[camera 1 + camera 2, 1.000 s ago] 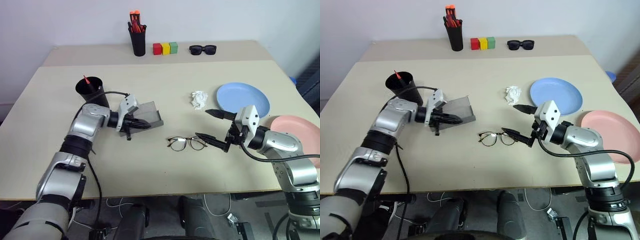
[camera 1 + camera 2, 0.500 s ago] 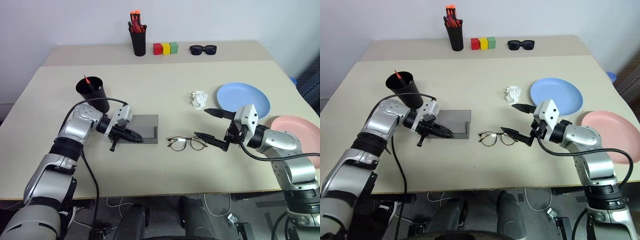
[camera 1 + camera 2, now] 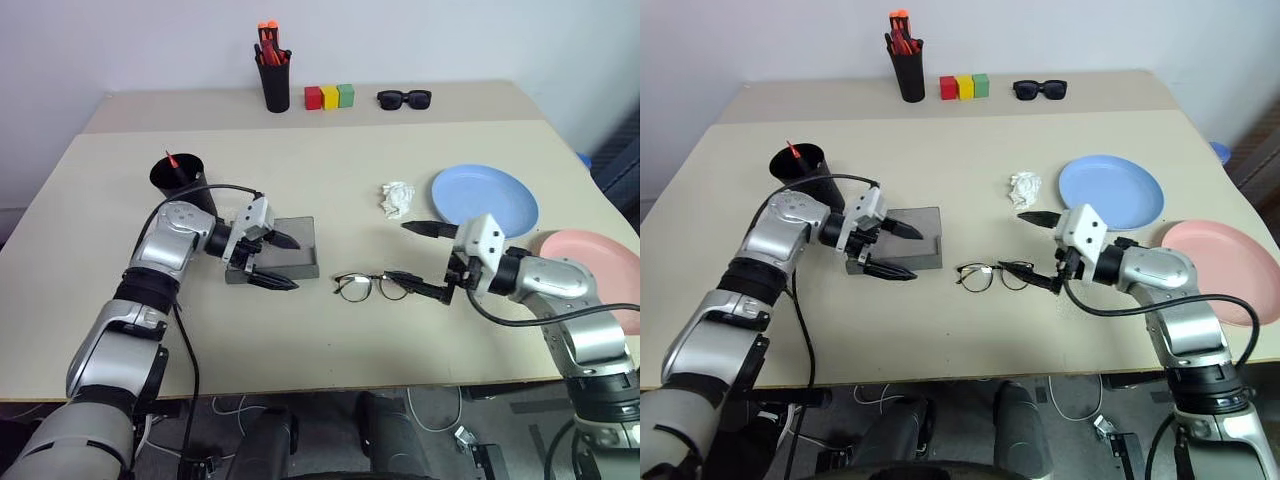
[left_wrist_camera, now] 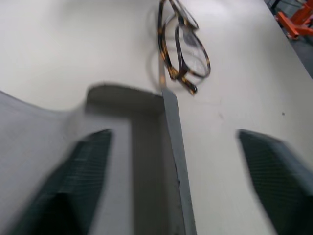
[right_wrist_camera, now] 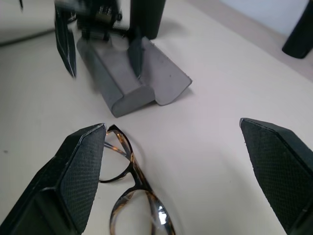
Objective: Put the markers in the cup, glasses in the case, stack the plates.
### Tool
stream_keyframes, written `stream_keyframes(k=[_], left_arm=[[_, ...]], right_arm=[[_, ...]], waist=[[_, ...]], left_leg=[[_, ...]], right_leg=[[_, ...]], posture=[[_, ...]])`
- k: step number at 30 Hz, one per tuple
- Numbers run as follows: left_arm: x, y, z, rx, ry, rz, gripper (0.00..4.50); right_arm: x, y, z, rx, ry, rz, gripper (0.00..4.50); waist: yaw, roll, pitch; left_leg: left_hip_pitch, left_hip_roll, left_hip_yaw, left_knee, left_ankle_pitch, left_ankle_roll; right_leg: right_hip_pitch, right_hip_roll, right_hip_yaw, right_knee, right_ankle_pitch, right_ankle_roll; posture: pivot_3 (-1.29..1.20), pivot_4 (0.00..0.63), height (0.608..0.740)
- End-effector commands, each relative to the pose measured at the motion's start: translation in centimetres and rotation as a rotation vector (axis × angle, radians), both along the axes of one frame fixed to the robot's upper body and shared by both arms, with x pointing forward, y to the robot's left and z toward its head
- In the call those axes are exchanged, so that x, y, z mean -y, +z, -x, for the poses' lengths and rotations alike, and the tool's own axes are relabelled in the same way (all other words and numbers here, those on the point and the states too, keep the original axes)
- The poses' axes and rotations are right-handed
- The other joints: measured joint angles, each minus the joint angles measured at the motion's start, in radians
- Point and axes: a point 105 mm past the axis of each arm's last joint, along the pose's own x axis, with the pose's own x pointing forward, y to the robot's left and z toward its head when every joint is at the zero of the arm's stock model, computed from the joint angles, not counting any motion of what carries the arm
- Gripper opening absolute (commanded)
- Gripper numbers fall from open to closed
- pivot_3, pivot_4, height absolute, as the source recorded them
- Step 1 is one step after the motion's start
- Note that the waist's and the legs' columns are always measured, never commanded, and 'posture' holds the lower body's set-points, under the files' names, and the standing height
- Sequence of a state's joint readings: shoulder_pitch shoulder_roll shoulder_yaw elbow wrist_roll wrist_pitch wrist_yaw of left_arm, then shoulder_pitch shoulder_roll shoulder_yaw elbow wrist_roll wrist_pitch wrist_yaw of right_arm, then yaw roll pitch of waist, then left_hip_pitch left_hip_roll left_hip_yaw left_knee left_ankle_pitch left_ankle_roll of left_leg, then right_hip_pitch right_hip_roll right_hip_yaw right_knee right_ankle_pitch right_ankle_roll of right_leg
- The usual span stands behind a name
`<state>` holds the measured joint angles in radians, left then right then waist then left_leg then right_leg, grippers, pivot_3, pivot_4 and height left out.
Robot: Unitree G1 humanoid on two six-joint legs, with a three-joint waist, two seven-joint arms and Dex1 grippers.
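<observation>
Left gripper [image 3: 273, 261] now spread wide over the case [image 3: 284, 263].
Right gripper [image 3: 417, 259] gapes beside the glasses [image 3: 373, 286], moving slightly.

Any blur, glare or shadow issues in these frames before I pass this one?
Left wrist view: smeared by motion blur, case and fingers soft-edged. Right wrist view: fairly sharp, a small glint on the glasses lens. Head views: even lighting, soft shadows under both arms, no glare on the table.

The table [image 3: 330, 340] is bare between the glasses [image 3: 373, 287] and the case [image 3: 285, 253]. A crumpled paper [image 3: 398, 198] and the blue plate [image 3: 485, 197] lie behind the right gripper [image 3: 414, 256].
</observation>
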<state>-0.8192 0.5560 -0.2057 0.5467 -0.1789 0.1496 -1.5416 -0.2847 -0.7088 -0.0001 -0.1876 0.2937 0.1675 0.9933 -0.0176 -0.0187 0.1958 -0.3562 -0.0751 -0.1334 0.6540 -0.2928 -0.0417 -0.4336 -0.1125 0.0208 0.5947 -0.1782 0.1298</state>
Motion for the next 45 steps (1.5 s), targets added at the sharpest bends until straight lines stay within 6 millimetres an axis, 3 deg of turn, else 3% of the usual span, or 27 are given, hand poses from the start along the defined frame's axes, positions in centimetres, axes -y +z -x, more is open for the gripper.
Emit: stream_keyframes(k=[1, 5, 9, 14, 17, 26, 29, 32, 43, 45], left_arm=[[-0.9, 3.0, 0.7, 0.036, 0.049, 0.135, 4.42], [-2.1, 4.5, 1.9, 0.005, 0.133, 0.26, 4.42], [-3.7, 4.4, 3.2, -0.039, 0.245, 0.425, 4.42], [-5.3, 3.8, 6.0, 0.189, 0.252, 0.344, 4.42], [-6.3, 3.2, 7.3, 0.213, 0.264, 0.305, 4.42], [-6.1, 2.8, 8.5, 0.262, 0.293, 0.304, 4.42], [-5.7, 2.5, 8.5, 0.281, 0.286, 0.287, 4.5], [-5.5, 2.5, 8.3, 0.285, 0.286, 0.294, 4.5], [-5.1, 2.6, 7.8, 0.281, 0.28, 0.304, 4.5], [-5.1, 2.7, 7.7, 0.281, 0.281, 0.306, 4.5]], right_arm=[[-0.5, 0.4, -0.1, 0.036, 0.007, 0.1, 4.5], [-1.5, 1.2, -0.1, 0.03, -0.002, 0.142, 4.5], [-2.1, 0.5, -0.2, 0.021, -0.007, 0.289, 4.5], [-2.2, -1.2, -0.1, -0.14, -0.041, 0.397, 4.5], [-2.2, -1.5, -0.5, -0.184, -0.069, 0.408, 4.5], [-2.1, -1.9, -1.1, -0.177, -0.06, 0.465, 4.5], [-1.8, -2.3, -1.3, -0.173, -0.058, 0.487, 3.68], [-1.5, -2.5, -1.6, -0.136, -0.064, 0.519, 2.26], [-1.7, -2.5, -1.6, -0.144, -0.051, 0.518, 2.26], [-1.5, -2.6, -2.0, -0.114, -0.05, 0.54, 1.73]], waist=[[-0.001, 0.0, 0.0], [-0.001, 0.0, 0.0], [0.001, 0.0, 0.0], [0.004, 0.0, 0.0], [0.009, 0.0, 0.0], [0.006, 0.0, 0.0], [0.006, 0.0, 0.0], [0.006, 0.0, 0.0], [0.006, 0.0, 0.0], [0.006, 0.0, 0.0]], left_leg=[[0.0, 0.0, 0.0, 0.0, 0.0, 0.0], [-0.001, 0.001, 0.0, 0.0, 0.0, 0.0], [0.0, 0.001, 0.0, 0.0, 0.0, 0.0], [-0.001, 0.002, 0.0, -0.001, 0.0, 0.0], [-0.001, 0.002, 0.0, -0.001, 0.0, 0.0], [-0.001, 0.001, 0.0, -0.001, 0.0, 0.0], [-0.001, 0.001, 0.001, -0.002, 0.0, 0.0], [-0.001, 0.001, 0.001, -0.002, 0.0, 0.0], [-0.001, 0.001, 0.001, -0.002, 0.0, 0.0], [-0.001, 0.001, 0.001, -0.002, 0.0, 0.0]], right_leg=[[0.0, 0.0, 0.0, 0.0, 0.0, 0.0], [-0.001, 0.0, 0.0, 0.001, 0.0, 0.0], [-0.001, 0.0, 0.0, 0.0, 0.0, 0.0], [-0.002, 0.0, 0.0, 0.0, 0.0, -0.001], [-0.002, -0.001, 0.0, -0.001, 0.0, -0.001], [-0.001, -0.001, 0.0, -0.002, 0.0, -0.001], [-0.001, -0.001, 0.0, -0.002, 0.0, -0.001], [-0.001, -0.001, 0.0, -0.002, 0.0, -0.001], [-0.001, -0.001, 0.0, -0.002, 0.0, -0.001], [-0.001, -0.001, 0.0, -0.002, 0.0, -0.001]], posture=[[0.0, 0.15, 0.74], [0.0, 0.15, 0.74], [0.0, 0.15, 0.74], [0.0, 0.15, 0.74], [0.0, 0.15, 0.74], [0.0, 0.15, 0.74], [0.0, 0.15, 0.74], [0.0, 0.15, 0.74], [0.0, 0.15, 0.74], [0.0, 0.15, 0.74]])
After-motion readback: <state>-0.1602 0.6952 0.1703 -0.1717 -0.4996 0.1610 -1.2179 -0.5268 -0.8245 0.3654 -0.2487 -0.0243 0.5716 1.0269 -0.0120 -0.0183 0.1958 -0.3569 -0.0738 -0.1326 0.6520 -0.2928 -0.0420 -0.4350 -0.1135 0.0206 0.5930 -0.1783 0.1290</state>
